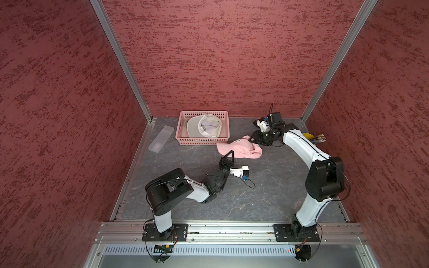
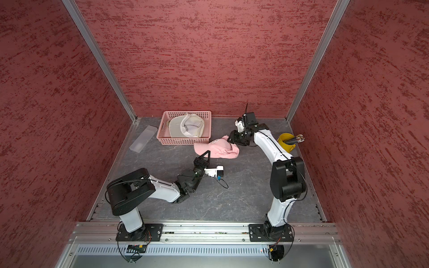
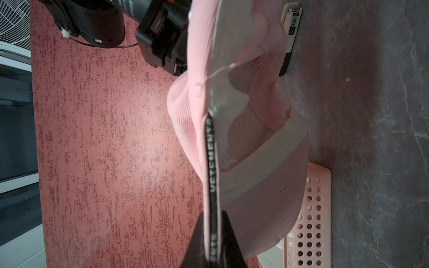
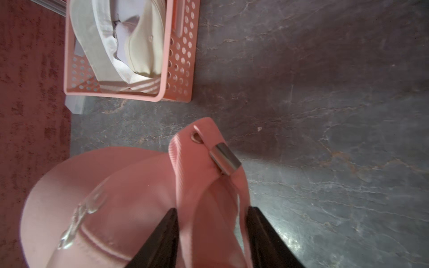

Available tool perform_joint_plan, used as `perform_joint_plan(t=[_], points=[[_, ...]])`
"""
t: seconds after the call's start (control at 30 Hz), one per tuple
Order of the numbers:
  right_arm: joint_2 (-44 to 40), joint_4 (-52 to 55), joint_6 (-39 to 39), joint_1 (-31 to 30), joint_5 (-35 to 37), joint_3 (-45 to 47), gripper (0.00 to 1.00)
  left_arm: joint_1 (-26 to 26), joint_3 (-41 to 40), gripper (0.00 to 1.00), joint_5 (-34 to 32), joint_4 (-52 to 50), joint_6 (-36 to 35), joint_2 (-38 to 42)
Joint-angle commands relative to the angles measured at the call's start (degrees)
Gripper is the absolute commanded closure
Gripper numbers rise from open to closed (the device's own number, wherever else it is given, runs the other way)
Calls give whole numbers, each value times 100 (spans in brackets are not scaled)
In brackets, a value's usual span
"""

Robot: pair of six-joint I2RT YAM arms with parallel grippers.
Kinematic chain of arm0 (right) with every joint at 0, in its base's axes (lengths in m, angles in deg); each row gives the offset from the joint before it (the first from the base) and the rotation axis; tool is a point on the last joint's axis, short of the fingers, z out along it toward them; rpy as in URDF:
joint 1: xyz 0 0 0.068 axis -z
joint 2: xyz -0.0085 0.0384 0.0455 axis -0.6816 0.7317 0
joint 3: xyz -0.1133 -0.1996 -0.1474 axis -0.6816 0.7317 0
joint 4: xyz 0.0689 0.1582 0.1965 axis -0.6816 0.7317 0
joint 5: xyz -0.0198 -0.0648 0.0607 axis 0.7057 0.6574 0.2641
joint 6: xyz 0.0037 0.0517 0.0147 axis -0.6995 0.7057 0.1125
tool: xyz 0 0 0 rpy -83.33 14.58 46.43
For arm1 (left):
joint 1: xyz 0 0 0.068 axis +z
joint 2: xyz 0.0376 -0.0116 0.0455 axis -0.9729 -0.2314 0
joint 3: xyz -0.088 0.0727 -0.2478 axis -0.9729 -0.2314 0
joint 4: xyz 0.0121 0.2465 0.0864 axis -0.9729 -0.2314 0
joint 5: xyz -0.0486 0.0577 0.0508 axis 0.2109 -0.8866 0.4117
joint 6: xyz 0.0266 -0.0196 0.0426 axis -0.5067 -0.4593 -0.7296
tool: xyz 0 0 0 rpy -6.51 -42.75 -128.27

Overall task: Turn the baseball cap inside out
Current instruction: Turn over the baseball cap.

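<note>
The pink baseball cap (image 1: 240,148) is held up above the grey tabletop (image 1: 255,199), between the two sets of fingers. Both top views show it so (image 2: 217,149).

The left fingers (image 1: 231,155) are at the edge of the cap nearest the robot's base. In the left wrist view they are pressed together (image 3: 213,217) on a black lettered band (image 3: 212,162) that runs along the cap's inner edge. Past that grip the cap's opening faces the camera, with a white sweatband (image 3: 267,160) curving round it.

The right fingers (image 1: 252,139) meet the cap on the far side from the left fingers. In the right wrist view one finger (image 4: 162,236) and the other (image 4: 262,232) stand apart on either side of the back strap (image 4: 185,185), each against the fabric. I cannot tell whether they squeeze it. A metal buckle (image 4: 225,160) sits on the strap just beyond the fingertips.

Beyond the left fingers, past the cap, a pink basket (image 1: 202,141) holds a cream cap (image 1: 204,126). A clear plastic sheet (image 1: 161,138) lies flat on the basket's far side from the right fingers. Behind the right fingers, beside that arm, a yellow cup (image 2: 286,142) holds a bundle of sticks (image 2: 296,139).
</note>
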Motion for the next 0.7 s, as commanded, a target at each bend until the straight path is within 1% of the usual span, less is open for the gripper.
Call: perform_joint_plan(t=[0.0,0.03,0.17,0.33,0.43,0.53,0.63,0.67], points=[[-30,72,-25,28,51,-198,72,-45,-42,100,0,457,-93,168],[-19,38,-2,34,85,-139,75,-45,-42,100,-27,443,-31,185],[-42,-176,158,170,203,334,81,-42,-42,100,-107,399,298,387],[-210,-696,384,413,-10,1119,78,-47,-122,100,-129,-113,875,1062],[-232,-785,370,448,-105,1377,75,7,-123,100,-200,-808,1549,1634],[-454,-991,409,438,-466,1660,68,182,82,100,-320,-2249,2487,2174],[-993,-1221,397,378,-656,1856,54,299,472,100,-164,-4216,3540,2537],[-1215,-1248,369,365,-651,1866,48,335,688,100,-29,-5127,3964,2604]])
